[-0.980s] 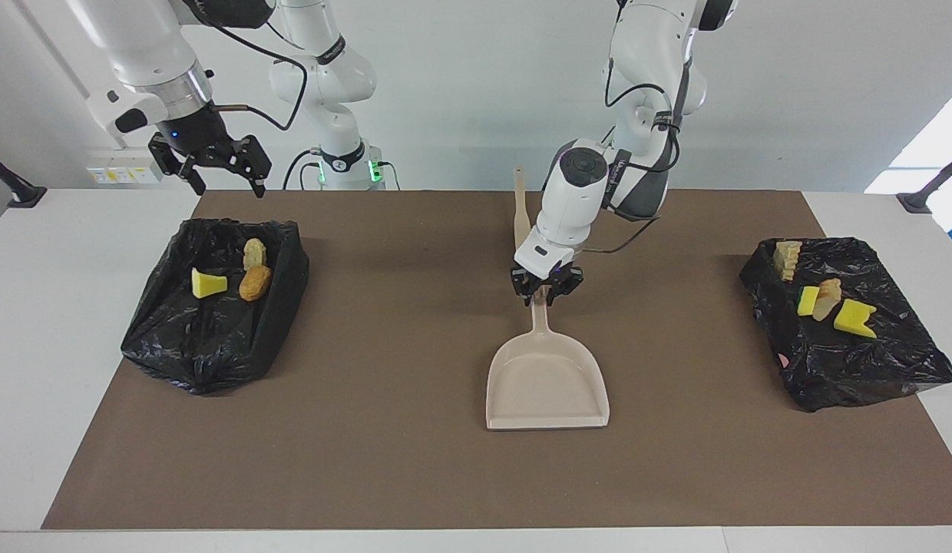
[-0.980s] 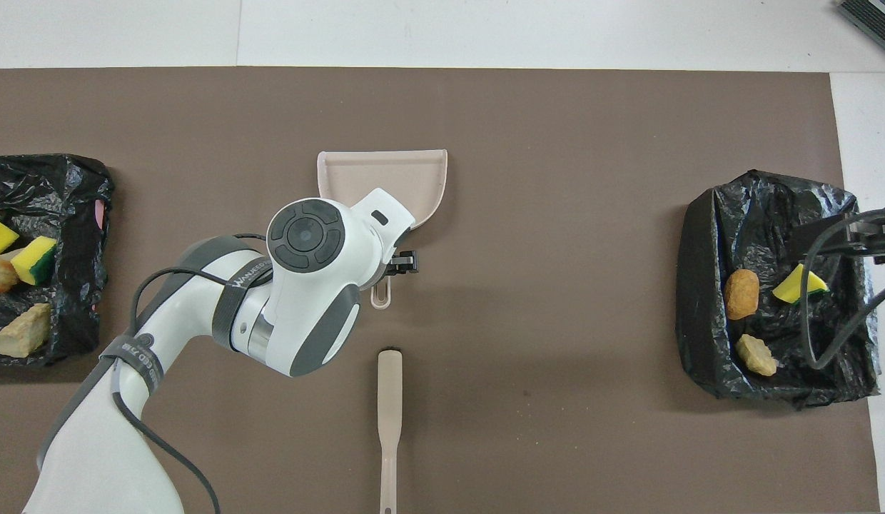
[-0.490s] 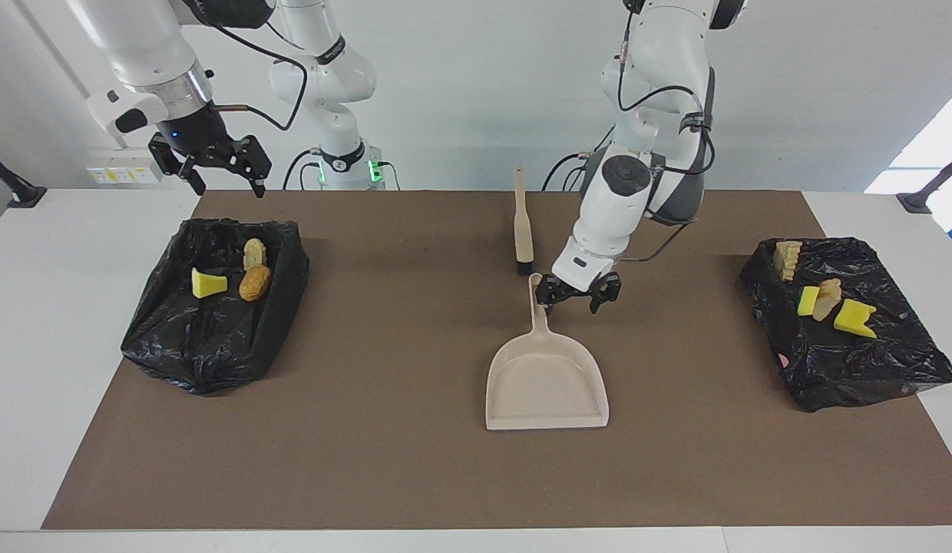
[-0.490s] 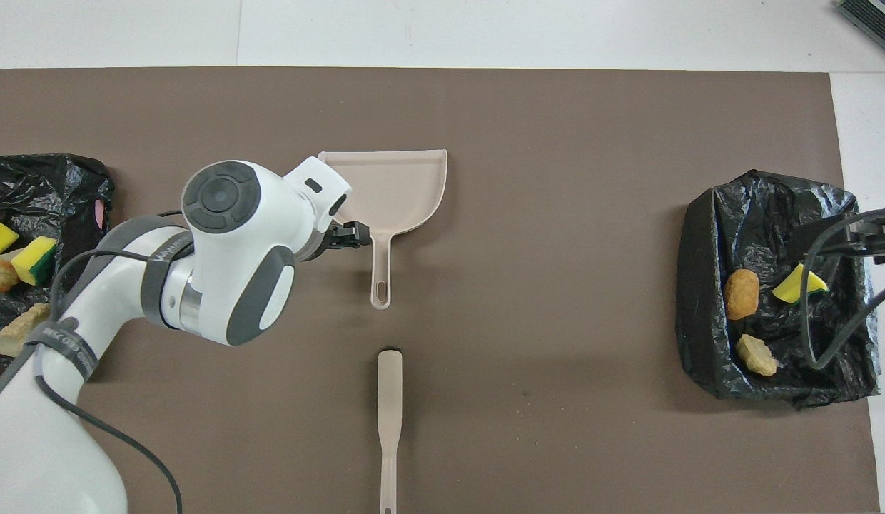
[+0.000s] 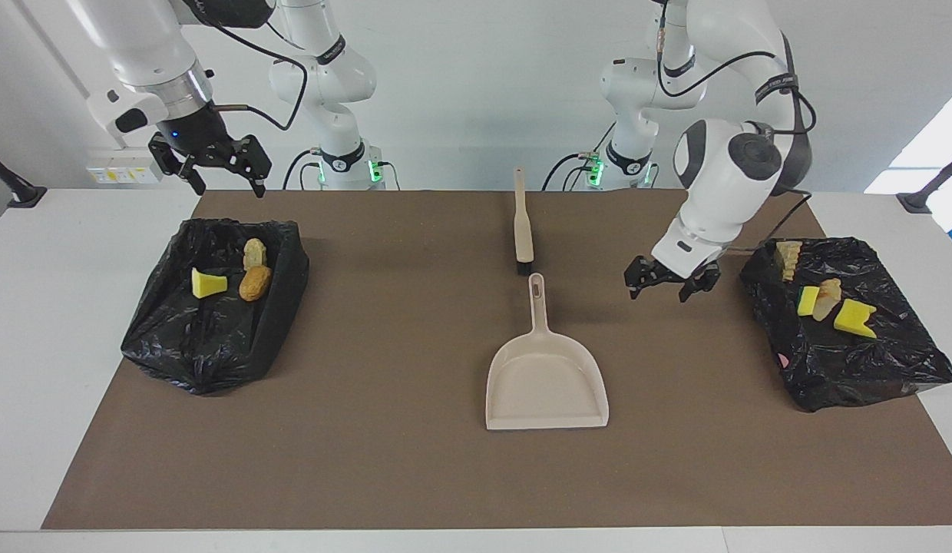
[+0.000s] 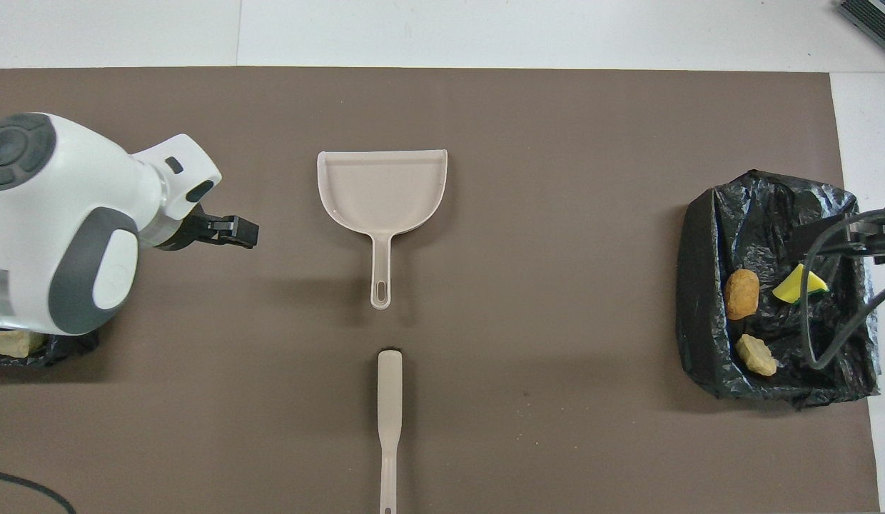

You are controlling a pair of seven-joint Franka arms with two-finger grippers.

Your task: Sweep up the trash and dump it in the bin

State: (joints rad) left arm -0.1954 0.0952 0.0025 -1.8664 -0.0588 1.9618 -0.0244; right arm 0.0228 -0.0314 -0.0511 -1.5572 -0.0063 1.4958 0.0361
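Dustpan (image 5: 546, 378) now lies released mid-mat, left gripper (image 5: 665, 279) withdrawn toward its bin (image 5: 867, 361), both grippers' jaws apart, right gripper (image 5: 210, 163) waiting; trash (image 5: 828, 299) looks binned.

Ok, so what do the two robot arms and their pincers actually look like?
Both arms are glossy white with rounded joints and dark grey panels and end caps. Black cables run loosely along them, strapped on with dark bands bearing white lettering. Green lights glow at the bases. The left pincer and right pincer are black, two-fingered, on white wrist blocks with dark oval marks.
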